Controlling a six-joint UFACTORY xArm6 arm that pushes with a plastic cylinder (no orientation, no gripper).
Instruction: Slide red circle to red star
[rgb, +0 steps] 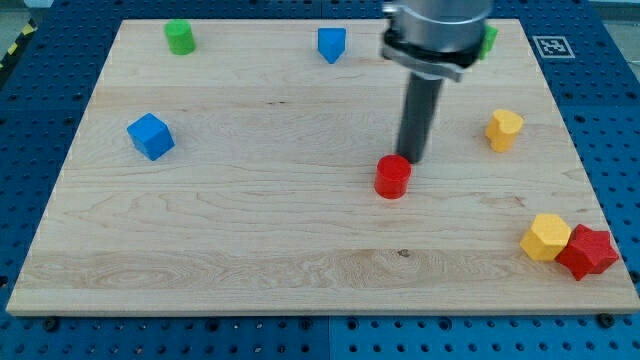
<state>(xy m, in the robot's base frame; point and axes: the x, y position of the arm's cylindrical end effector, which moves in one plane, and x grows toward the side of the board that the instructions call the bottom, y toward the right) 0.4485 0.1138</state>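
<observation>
The red circle (393, 177), a short red cylinder, stands on the wooden board a little right of the middle. The red star (586, 251) lies at the board's lower right corner, touching a yellow block (546, 237) on its left. My tip (411, 159) is the lower end of the dark rod that comes down from the view's top. It sits just above and to the right of the red circle, touching or almost touching its upper edge.
A blue cube (150, 136) lies at the left. A green cylinder (180, 37) is at the top left. A blue block (331, 44) is at the top middle. A green block (487, 41) is partly hidden behind the arm. A yellow block (504, 129) lies at the right.
</observation>
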